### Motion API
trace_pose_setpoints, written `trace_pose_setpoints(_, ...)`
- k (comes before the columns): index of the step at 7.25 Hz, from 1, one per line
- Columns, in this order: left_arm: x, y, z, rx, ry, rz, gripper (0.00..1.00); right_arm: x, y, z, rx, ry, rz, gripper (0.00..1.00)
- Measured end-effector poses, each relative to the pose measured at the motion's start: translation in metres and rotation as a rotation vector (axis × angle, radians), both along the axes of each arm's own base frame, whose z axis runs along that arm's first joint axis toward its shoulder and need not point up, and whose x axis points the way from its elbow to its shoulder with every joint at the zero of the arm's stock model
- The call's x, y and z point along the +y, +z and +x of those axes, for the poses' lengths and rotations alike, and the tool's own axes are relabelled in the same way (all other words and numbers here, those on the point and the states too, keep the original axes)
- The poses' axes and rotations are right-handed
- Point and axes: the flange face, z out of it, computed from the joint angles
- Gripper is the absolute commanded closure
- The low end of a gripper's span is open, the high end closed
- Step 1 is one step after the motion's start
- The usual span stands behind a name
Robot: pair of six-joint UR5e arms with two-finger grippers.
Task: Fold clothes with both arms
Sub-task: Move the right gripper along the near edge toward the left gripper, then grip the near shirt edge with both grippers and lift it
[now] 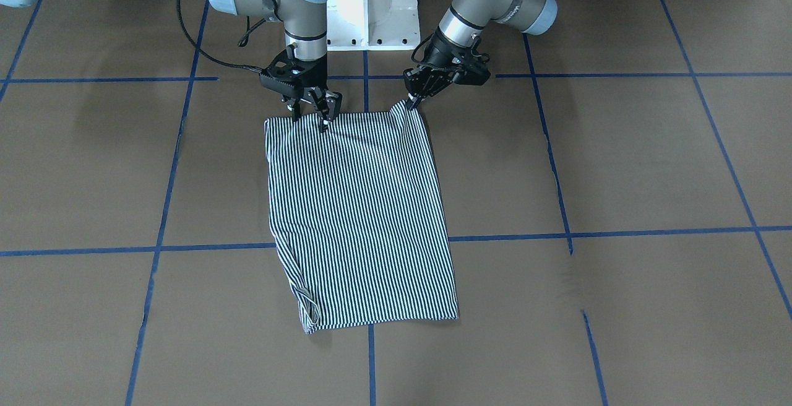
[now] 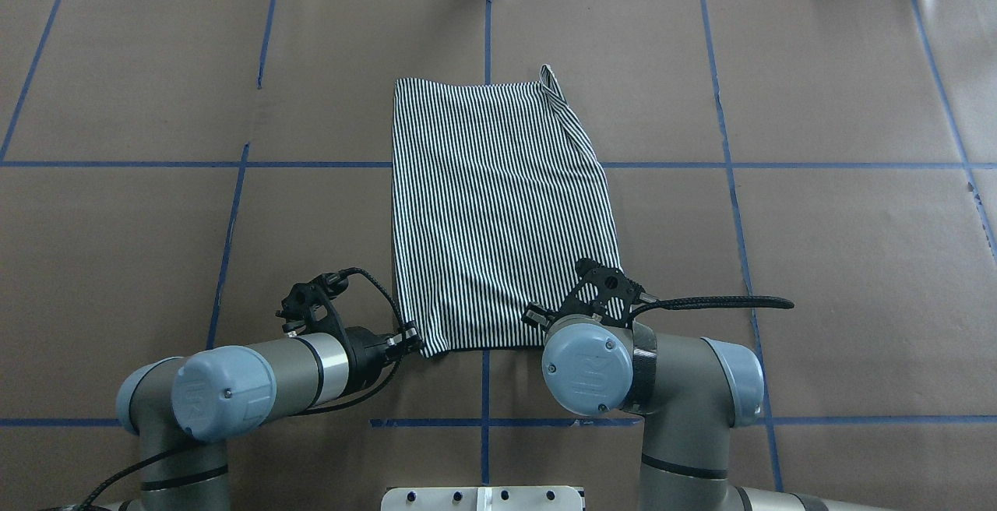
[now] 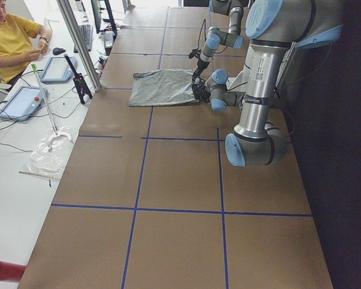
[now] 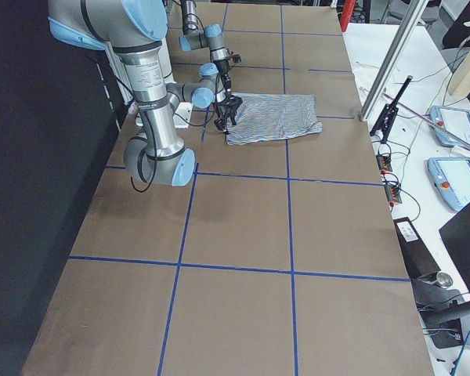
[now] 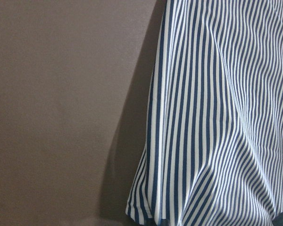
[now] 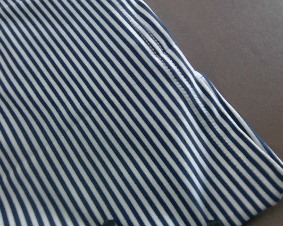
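The striped shirt (image 1: 362, 220) lies folded into a tall rectangle on the brown table; its collar and placket are hidden. My left gripper (image 1: 411, 104) is shut on the shirt's corner nearest the robot and holds it in a small raised peak. That corner (image 2: 420, 343) also shows in the overhead view, and the left wrist view shows the lifted cloth (image 5: 217, 117) with a shadow under it. My right gripper (image 1: 311, 120) is open, its fingertips down on the shirt's other near corner. The right wrist view shows the hem (image 6: 188, 84) close up.
The white pedestal base (image 1: 370, 4) stands just behind the shirt. Blue tape lines (image 1: 371, 239) grid the table. A loose loop of cloth (image 1: 307, 304) sticks out at the shirt's far corner. An operator (image 3: 12, 42) sits at a side desk with tablets (image 3: 21, 102).
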Motion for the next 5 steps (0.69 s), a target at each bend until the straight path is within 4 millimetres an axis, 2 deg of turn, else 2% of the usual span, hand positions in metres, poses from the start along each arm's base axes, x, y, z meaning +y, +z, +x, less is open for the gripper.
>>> trace_pose_setpoints(2,0.0,0.0,0.0,0.0,0.0,0.0,1.0,-0.0017,-0.0031,0.0014,-0.002,-0.006,0.01,0.46)
trace_pose_setpoints(3,0.0,0.0,0.0,0.0,0.0,0.0,1.0,-0.0042,-0.0029,0.0028,0.002,-0.009,0.016,0.6)
trace_pose_setpoints(4,0.0,0.0,0.0,0.0,0.0,0.0,1.0,-0.0057,-0.0032,0.0038,0.003,-0.01,0.021,0.89)
trace_pose_setpoints(5,0.0,0.0,0.0,0.0,0.0,0.0,1.0,-0.0064,-0.0035,0.0042,0.003,-0.01,0.023,1.0)
